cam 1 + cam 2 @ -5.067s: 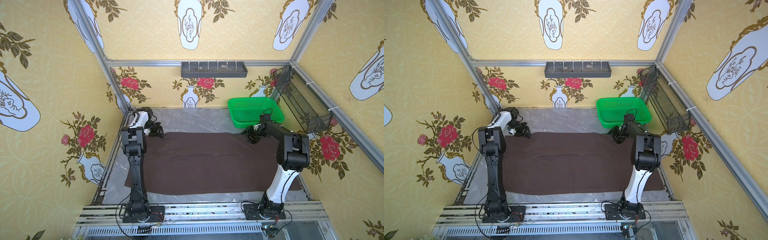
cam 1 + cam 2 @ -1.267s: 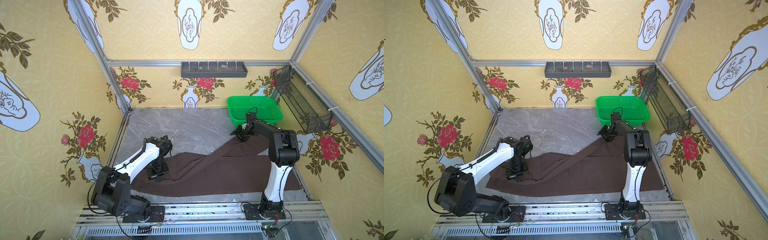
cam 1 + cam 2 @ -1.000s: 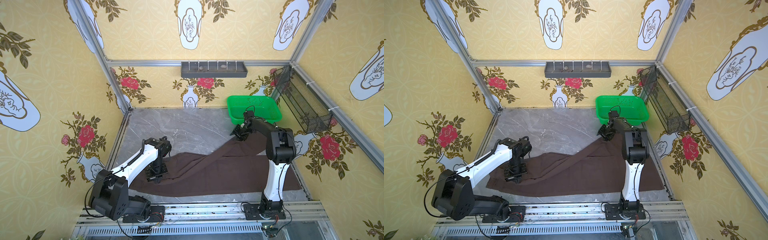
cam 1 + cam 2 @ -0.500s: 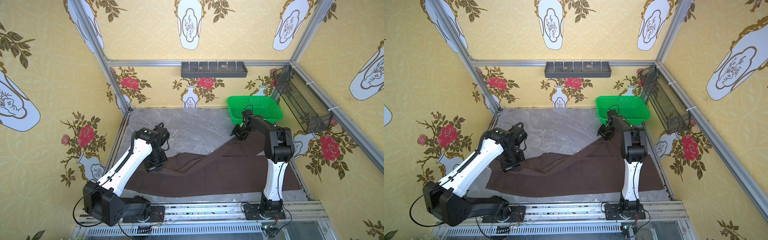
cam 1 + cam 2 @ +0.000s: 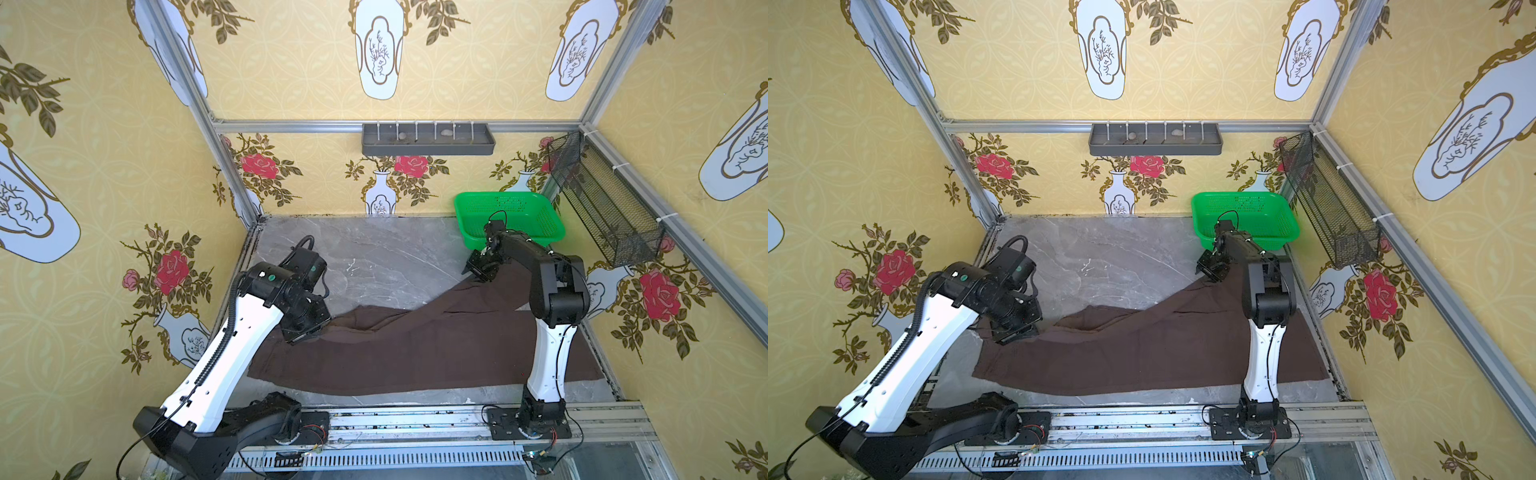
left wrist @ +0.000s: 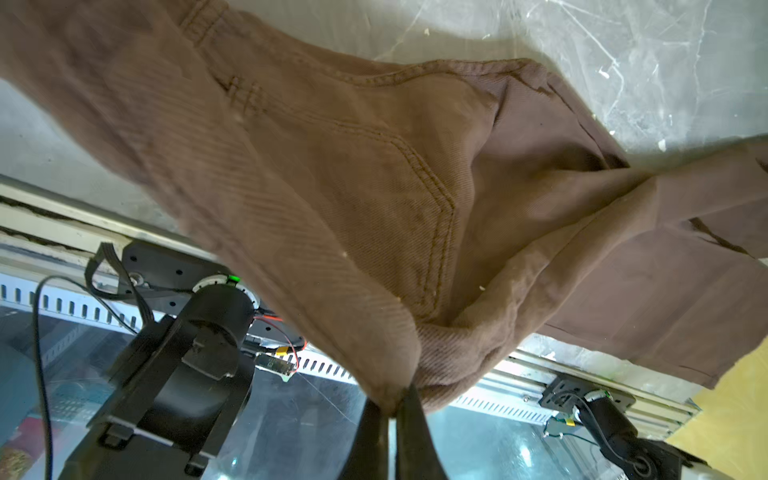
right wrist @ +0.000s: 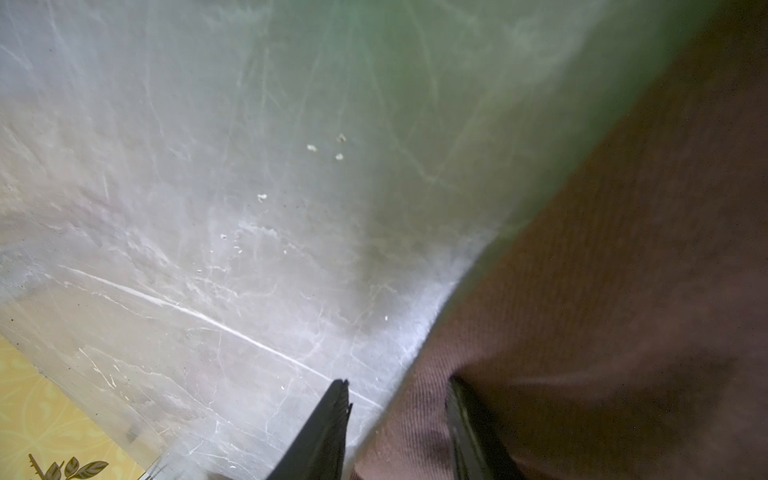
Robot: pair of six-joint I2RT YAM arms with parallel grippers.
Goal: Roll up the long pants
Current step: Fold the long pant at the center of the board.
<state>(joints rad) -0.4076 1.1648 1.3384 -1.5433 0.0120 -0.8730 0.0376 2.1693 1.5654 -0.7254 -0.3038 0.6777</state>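
Left end effector (image 6: 392, 401) downturned, gripping pants (image 6: 374, 187)

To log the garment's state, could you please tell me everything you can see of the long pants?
The long pants are plain dark brown twill with double stitching around a pocket. They lie mostly flat, lengthwise along the near side of the gray marbled table, with one far corner stretched diagonally toward the green basket. The left end effector is shut on a lifted fold at the pocket end; the right end effector straddles the far corner's edge, jaws apart.
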